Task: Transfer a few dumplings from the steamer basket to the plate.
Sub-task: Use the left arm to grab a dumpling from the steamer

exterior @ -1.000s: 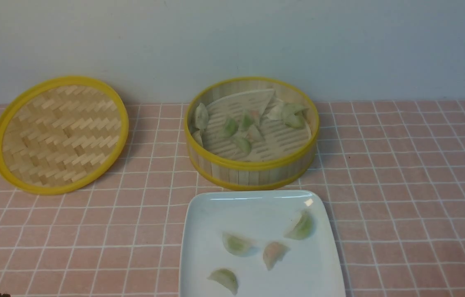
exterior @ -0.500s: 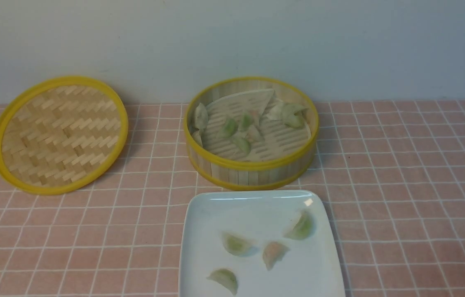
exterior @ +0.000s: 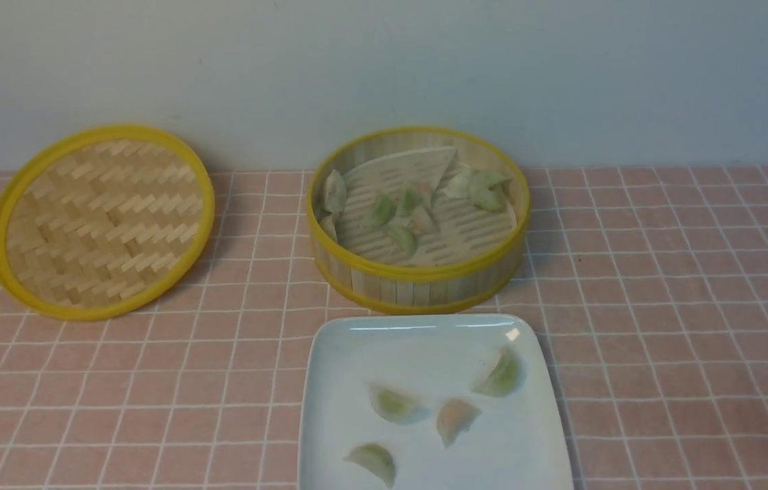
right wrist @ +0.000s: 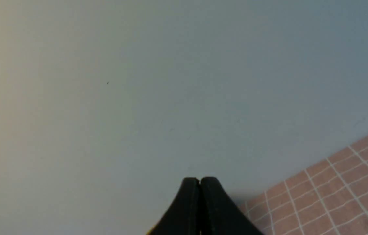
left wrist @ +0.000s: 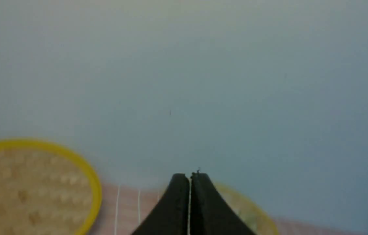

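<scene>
The steamer basket stands at the table's middle back with several pale green and pinkish dumplings on its slatted floor. The white square plate lies just in front of it and holds several dumplings. Neither gripper shows in the front view. In the left wrist view my left gripper is shut and empty, held up facing the wall, with part of the basket's rim behind it. In the right wrist view my right gripper is shut and empty, also facing the wall.
The flat woven lid with a yellow rim lies at the back left, and it also shows in the left wrist view. A pink tiled cloth covers the table. A pale wall stands behind.
A dark bit of the left arm at the front view's lower left edge has gone out of view. The picture has shifted very slightly. Dumplings, basket, plate have not moved.
</scene>
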